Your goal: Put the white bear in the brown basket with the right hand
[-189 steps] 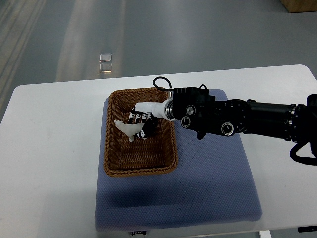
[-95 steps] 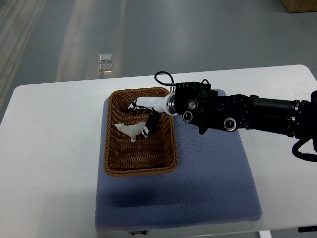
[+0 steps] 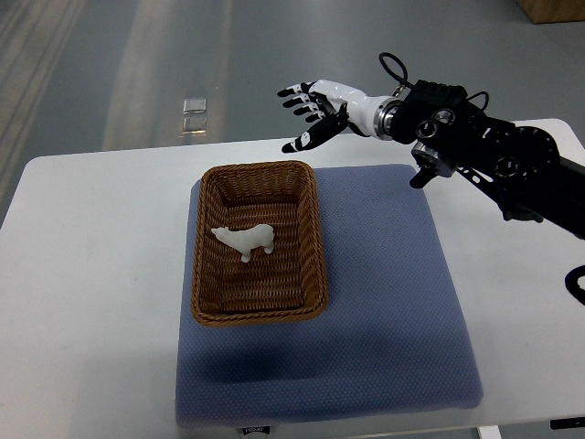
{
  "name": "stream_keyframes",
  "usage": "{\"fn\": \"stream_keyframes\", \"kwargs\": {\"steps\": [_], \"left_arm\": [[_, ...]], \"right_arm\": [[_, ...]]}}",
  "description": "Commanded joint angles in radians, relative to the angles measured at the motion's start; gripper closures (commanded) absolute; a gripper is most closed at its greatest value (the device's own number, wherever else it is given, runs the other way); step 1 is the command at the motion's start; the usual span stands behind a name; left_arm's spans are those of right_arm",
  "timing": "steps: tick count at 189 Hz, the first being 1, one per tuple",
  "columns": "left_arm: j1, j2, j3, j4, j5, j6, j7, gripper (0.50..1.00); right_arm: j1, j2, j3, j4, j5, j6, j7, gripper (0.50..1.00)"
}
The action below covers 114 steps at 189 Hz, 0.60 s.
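The white bear [image 3: 245,240] lies inside the brown wicker basket [image 3: 311,238], near its middle, with nothing touching it. My right hand [image 3: 311,110] is raised beyond the basket's far edge, fingers spread and empty. Its black arm [image 3: 494,160] reaches in from the right edge. The left arm does not show.
The basket rests on the left part of a blue-grey mat [image 3: 393,302] on a white table [image 3: 91,293]. Grey floor lies beyond the table's far edge, with a small shiny object [image 3: 194,116] on it.
My right hand let go of the bear in the basket, then lifted up and away beyond the basket's far edge, fingers spreading. The bear stays where it was dropped.
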Motion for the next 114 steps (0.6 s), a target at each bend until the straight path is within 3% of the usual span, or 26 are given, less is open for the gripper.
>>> {"fn": "stream_keyframes", "kwargs": {"steps": [1,44,95,114], "left_arm": [[0.000,0.000,0.001,-0.002,0.000,0.000,0.000,0.500],[0.000,0.000,0.001,-0.005,0.002,0.000,0.000,0.500],[0.000,0.000,0.001,-0.007,0.002,0.000,0.000,0.500],[0.000,0.000,0.001,-0.007,0.003,0.000,0.000,0.500]], "right_arm": [[-0.127,0.008,0.245,0.000,0.041,-0.005,0.031,0.576],[-0.290,0.094,0.535,-0.035,0.224,-0.010,0.112,0.576],[-0.337,0.137,0.590,-0.152,0.531,-0.002,0.268,0.574],[-0.336,0.157,0.593,-0.206,0.603,0.002,0.288,0.574]]}}
